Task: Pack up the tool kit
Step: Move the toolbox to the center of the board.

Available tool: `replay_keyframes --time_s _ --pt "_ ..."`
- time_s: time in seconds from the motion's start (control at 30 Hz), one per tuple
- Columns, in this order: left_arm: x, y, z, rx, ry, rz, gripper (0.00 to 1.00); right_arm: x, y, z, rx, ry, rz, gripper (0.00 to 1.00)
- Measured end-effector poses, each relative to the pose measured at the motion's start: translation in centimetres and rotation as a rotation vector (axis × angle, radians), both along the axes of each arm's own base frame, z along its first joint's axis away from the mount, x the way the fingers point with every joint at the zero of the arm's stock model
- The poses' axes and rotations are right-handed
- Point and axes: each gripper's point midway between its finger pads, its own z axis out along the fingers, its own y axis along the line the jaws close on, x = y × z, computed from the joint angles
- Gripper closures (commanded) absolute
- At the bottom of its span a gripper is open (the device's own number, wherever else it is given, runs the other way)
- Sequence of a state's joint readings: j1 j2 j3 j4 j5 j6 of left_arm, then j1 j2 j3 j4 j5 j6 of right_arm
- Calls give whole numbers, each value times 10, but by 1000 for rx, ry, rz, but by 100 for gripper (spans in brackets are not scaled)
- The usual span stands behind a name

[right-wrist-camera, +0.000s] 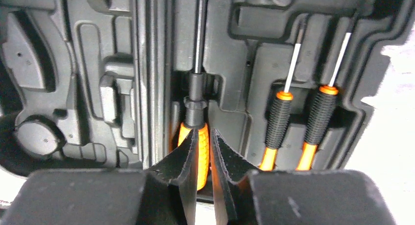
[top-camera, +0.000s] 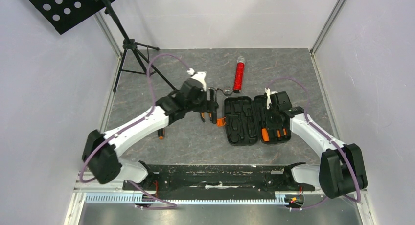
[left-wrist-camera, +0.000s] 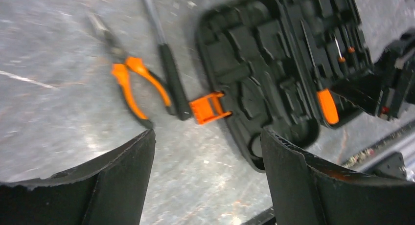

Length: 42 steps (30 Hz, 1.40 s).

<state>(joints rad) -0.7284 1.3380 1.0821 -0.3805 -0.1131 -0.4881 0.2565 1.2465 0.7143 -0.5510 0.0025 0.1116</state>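
1. Tool kit case (top-camera: 240, 122), black plastic with moulded slots, lies open on the mottled grey bench (top-camera: 195, 142).
2. Left gripper (left-wrist-camera: 207, 137) hangs released and empty beside it.
3. Right gripper (right-wrist-camera: 204, 134), nearly clenched, touches an orange-handled screwdriver (right-wrist-camera: 197, 95).

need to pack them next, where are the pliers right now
In the left wrist view the pliers lie on the table, just left of the black-handled tool and the orange latch.
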Motion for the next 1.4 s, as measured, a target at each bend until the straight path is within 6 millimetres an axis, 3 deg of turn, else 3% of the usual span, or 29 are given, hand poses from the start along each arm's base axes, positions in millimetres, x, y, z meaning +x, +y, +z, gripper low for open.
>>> replay_keyframes --time_s 0.1,0.2,0.47,0.7,0.9,1.03,1.17,1.33,1.4 --pt "-15 -38 -22 -10 79 -79 19 -1 6 -2 39 0 11 84" --pt "-35 -64 -49 -9 174 -142 23 -6 12 -6 76 -1 23 84" --pt "-73 -106 -109 33 386 -263 32 -10 16 -8 128 -73 30 83" --pt "-87 -98 -132 75 465 -240 39 -17 25 -9 166 -126 46 83" --pt "-106 -55 -160 184 533 -177 42 -35 52 -7 211 -113 110 83" --pt "-108 -32 -150 213 512 -134 44 -50 62 -7 237 -76 127 80" --pt "-101 -33 -125 187 448 -123 42 -49 51 2 168 -44 96 80" --pt "-93 -73 -80 113 348 -177 40 6 46 54 141 -157 39 80" --pt "-93 -94 -63 73 311 -211 45 30 42 71 155 -217 7 81"
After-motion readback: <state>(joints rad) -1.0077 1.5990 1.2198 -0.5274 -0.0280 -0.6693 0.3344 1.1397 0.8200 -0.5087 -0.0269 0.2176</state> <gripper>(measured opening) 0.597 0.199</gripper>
